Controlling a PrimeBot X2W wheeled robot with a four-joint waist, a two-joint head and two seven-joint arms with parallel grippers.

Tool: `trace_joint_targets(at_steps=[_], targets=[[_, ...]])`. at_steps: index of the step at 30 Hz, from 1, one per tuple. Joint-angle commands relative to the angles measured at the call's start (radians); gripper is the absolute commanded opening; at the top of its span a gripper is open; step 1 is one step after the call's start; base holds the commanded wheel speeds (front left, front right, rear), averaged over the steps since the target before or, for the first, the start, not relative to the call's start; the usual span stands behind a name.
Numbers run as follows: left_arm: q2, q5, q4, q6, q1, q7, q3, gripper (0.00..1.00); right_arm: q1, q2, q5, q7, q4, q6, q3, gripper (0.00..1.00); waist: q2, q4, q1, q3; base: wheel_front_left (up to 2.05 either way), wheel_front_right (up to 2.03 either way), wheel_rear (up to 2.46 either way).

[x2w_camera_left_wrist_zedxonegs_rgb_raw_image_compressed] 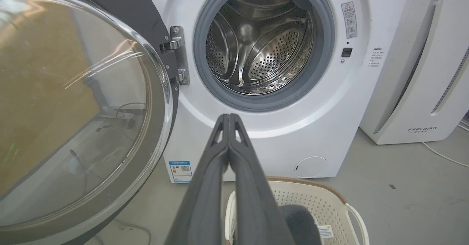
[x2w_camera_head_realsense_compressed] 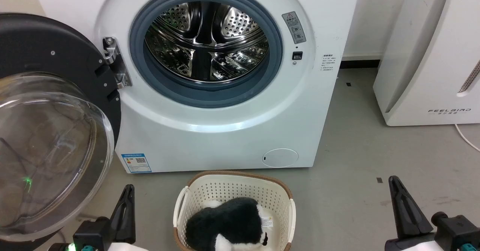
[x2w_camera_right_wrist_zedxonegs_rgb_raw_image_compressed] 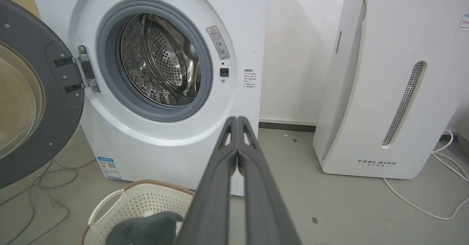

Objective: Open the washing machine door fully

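While the washing machine door (x2w_camera_head_realsense_compressed: 52, 131) stands swung wide, we read left hand (x2w_camera_left_wrist_zedxonegs_rgb_raw_image_compressed: 229, 117) and right hand (x2w_camera_right_wrist_zedxonegs_rgb_raw_image_compressed: 237, 119) fingers together, empty.

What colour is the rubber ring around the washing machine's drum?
Grey; the rubber ring shows best in the head view.
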Motion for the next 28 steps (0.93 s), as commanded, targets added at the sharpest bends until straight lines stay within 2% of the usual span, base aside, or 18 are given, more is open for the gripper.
trace_joint_targets(at_steps=[1,28], targets=[[-0.001,0.006,-0.004,0.007,-0.018,0.004,-0.003,0.00,-0.015,0.001,-0.007,0.004,0.002,0.000,0.003,0.00,-0.0001,0.000,0.0000,0.000,0.00,0.00,0.00],[-0.002,0.021,-0.015,0.027,-0.041,0.060,-0.024,0.00,-0.047,0.001,-0.020,0.059,0.017,0.000,0.017,0.00,-0.0001,0.007,0.0000,0.012,0.00,0.00,0.00]])
